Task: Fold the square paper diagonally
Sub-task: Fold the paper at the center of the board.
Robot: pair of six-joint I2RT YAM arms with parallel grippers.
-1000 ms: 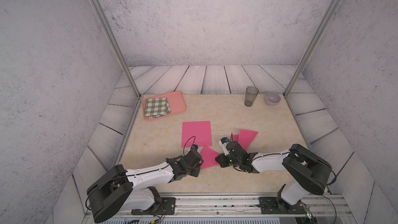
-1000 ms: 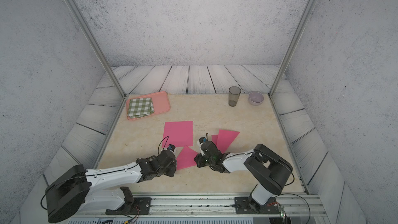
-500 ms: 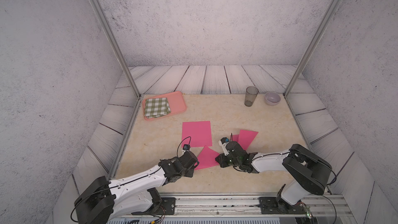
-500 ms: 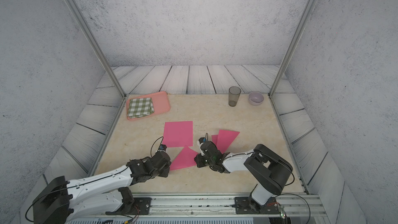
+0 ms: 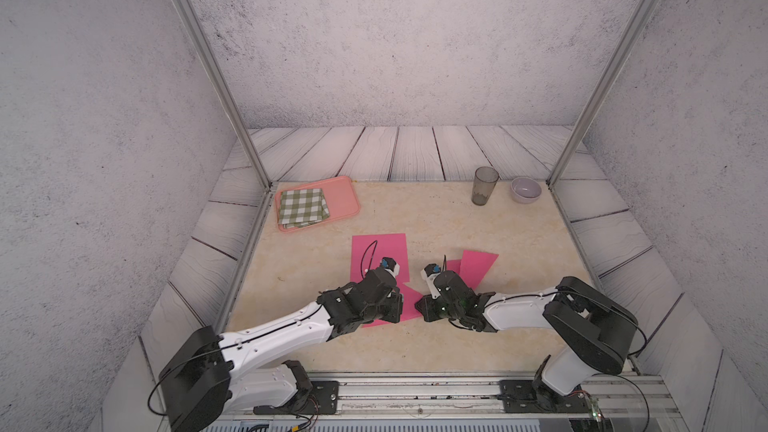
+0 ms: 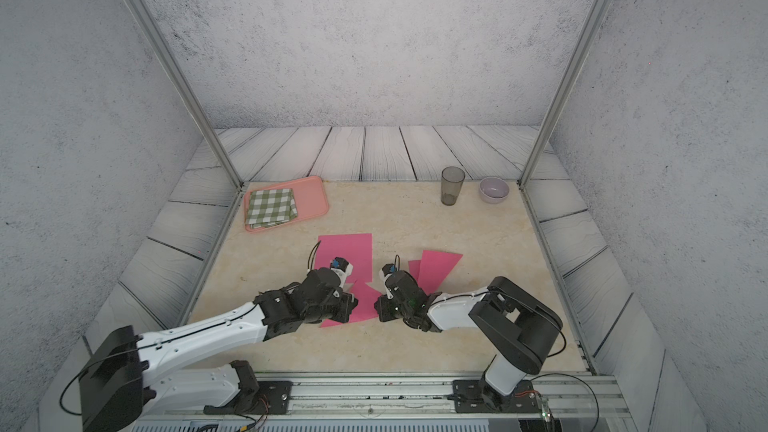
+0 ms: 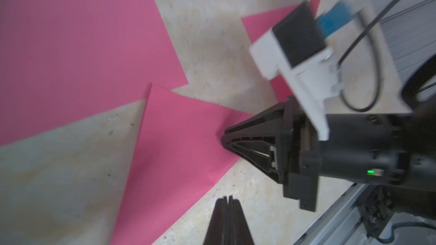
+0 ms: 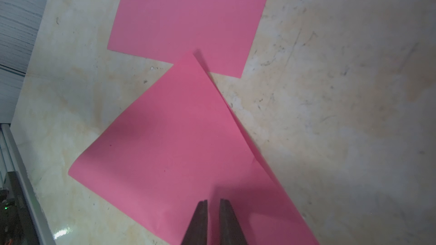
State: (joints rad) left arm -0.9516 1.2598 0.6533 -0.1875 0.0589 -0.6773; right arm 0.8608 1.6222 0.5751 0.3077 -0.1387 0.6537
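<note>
Two robot grippers over a folded pink paper triangle [image 6: 366,303] on a beige marble-look tabletop [image 6: 415,342].
The left gripper [image 6: 353,304] points in from eight o'clock and the right gripper [image 6: 378,310] from four o'clock, both tips at the triangle. A flat pink paper square [image 6: 353,251] lies at twelve o'clock of it, and a salmon plastic tray [image 6: 311,201] holding a green checked cloth [image 6: 272,207] at ten.

Diffuse light; top views sharp, edges bowed; left wrist motion-blurred; soft shadows on folded paper [image 8: 179,137].
</note>
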